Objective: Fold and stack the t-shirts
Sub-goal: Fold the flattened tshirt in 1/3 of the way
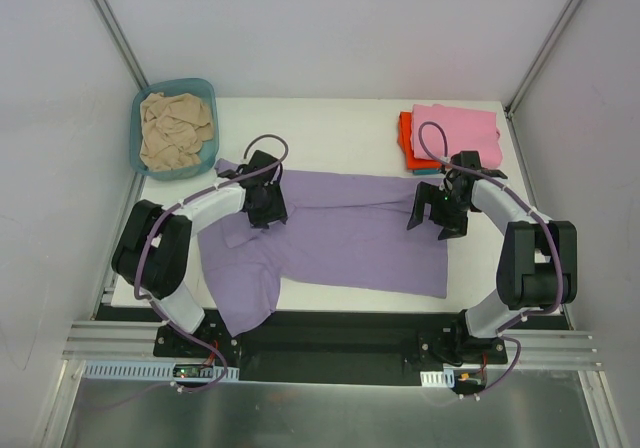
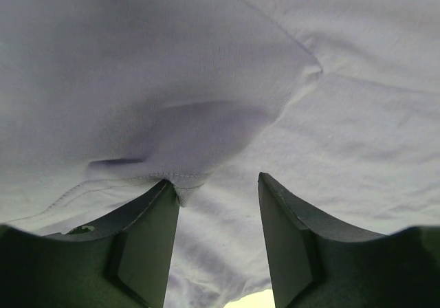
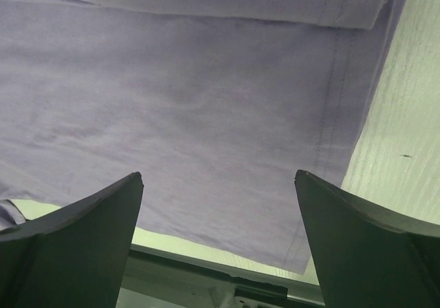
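Observation:
A lavender-purple t-shirt (image 1: 350,228) lies spread across the middle of the white table (image 1: 330,133). My left gripper (image 1: 266,213) is down on the shirt's left part by a sleeve. In the left wrist view the left gripper (image 2: 215,179) has its jaws about half apart, with lavender cloth (image 2: 206,81) under them and a folded hem touching the left finger (image 2: 148,232). My right gripper (image 1: 433,223) hovers over the shirt's right edge. In the right wrist view the right gripper (image 3: 218,173) is wide open above the hemmed edge (image 3: 330,115), holding nothing.
A stack of folded shirts sits at the back right, pink (image 1: 458,130) on top of orange-red (image 1: 405,138) and teal. At the back left, a teal plastic basin (image 1: 206,93) holds a crumpled beige shirt (image 1: 175,130). Grey walls close in both sides.

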Motion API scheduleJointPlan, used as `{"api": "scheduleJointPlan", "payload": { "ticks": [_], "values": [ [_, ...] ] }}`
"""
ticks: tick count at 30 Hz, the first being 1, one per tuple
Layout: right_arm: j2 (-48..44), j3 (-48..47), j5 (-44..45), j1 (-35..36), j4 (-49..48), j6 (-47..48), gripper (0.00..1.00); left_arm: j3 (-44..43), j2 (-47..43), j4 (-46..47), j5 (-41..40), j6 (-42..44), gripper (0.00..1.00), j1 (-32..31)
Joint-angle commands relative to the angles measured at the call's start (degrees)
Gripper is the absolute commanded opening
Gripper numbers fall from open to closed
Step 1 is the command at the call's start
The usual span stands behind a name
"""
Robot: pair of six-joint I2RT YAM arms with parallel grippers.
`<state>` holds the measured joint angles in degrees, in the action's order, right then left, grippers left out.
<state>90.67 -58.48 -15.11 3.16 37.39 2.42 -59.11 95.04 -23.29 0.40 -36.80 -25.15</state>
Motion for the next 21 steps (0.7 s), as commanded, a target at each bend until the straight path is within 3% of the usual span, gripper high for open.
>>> {"api": "scheduleJointPlan", "payload": {
  "ticks": [1,14,21],
  "values": [
    [-2.0,-1.5,1.2,0.0,1.4,0.7,0.97,-3.5,0.8,-0.4,-4.5,0.3,0.48,0.0],
    [-1.4,-1.6,2.9,0.1,1.5,0.7,0.97,-14.3,8.7,-0.4,-4.9,4.0,0.49,4.6],
    [-0.5,-2.2,3.5,0.0,1.9,0.9,0.97,-14.0,9.1,-0.4,-0.6,7.5,0.51,6.2]
  ]
}}
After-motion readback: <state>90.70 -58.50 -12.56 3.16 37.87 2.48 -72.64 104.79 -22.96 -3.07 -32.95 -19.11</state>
